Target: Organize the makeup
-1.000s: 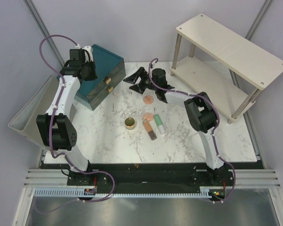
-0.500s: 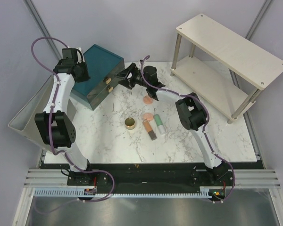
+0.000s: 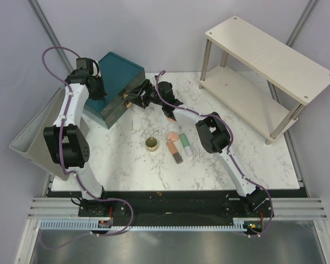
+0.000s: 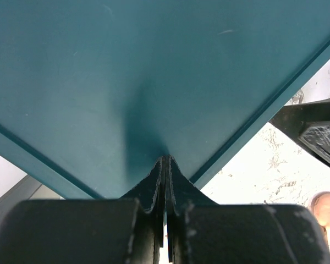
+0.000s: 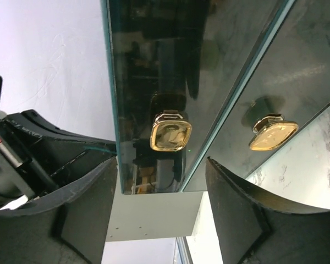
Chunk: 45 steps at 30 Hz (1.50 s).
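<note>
The teal box (image 3: 120,74) stands at the back left. My left gripper (image 3: 95,89) is shut, and in the left wrist view its tips (image 4: 166,160) rest against the box's top (image 4: 126,71). My right gripper (image 3: 134,99) is open at the drawer front. Its fingers (image 5: 93,192) stand on either side of the upper drawer's gold knob (image 5: 170,131) without touching it. A second knob (image 5: 272,133) sits on the drawer beside it. On the marble lie a gold tin (image 3: 152,144), a peach disc (image 3: 172,136), an orange-and-dark tube (image 3: 174,151) and a green-and-white tube (image 3: 185,145). Another peach disc (image 4: 326,207) lies near the box.
A pale two-tier wooden shelf (image 3: 267,47) fills the back right corner. A grey bin (image 3: 33,137) stands at the table's left edge. My right arm (image 3: 192,114) stretches across the marble above the makeup.
My right gripper has swung left from above the disc to the box's drawer front, and its jaws have narrowed a little. The left gripper stays shut on the box top, shifting only slightly.
</note>
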Available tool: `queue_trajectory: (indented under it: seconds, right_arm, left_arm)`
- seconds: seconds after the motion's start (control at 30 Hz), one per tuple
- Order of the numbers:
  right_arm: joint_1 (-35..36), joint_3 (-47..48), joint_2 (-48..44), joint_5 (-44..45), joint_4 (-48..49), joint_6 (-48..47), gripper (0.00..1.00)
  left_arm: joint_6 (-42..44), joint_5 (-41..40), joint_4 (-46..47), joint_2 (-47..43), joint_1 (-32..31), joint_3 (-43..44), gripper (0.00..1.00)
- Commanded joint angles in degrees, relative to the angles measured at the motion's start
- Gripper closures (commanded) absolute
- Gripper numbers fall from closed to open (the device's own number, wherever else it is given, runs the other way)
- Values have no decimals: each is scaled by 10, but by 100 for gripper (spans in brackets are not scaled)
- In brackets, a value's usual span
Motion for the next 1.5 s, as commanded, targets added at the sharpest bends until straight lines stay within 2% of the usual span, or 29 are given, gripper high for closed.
queue_trajectory:
  seconds: [0.0, 0.1, 0.67, 0.83, 1.03, 1.13, 1.17, 1.27, 1.47]
  right_arm:
    - [4, 46, 14, 25, -4, 11, 30]
    - [4, 55, 23, 28, -6, 17, 34]
    - [13, 91, 51, 69, -34, 2, 41]
    - [19, 127, 71, 76, -40, 1, 43]
    - [25, 125, 75, 79, -51, 2, 55]
    - [26, 123, 76, 80, -55, 2, 71]
    - [27, 123, 76, 80, -55, 2, 83]
    - [26, 117, 70, 77, -58, 2, 100]
    - [14, 22, 4, 61, -41, -28, 100]
  left_arm:
    - [-2, -2, -9, 8, 1, 25, 98]
    - [-1, 0, -14, 13, 1, 25, 98]
    - [1, 8, -26, 29, 1, 27, 98]
    - [1, 10, -30, 34, 1, 26, 98]
    - [2, 8, -36, 38, 2, 25, 98]
    - [1, 9, -37, 38, 2, 25, 98]
    - [1, 8, -37, 38, 2, 25, 98]
    - [1, 5, -38, 38, 1, 23, 98]
    - [-7, 13, -39, 40, 4, 24, 98]
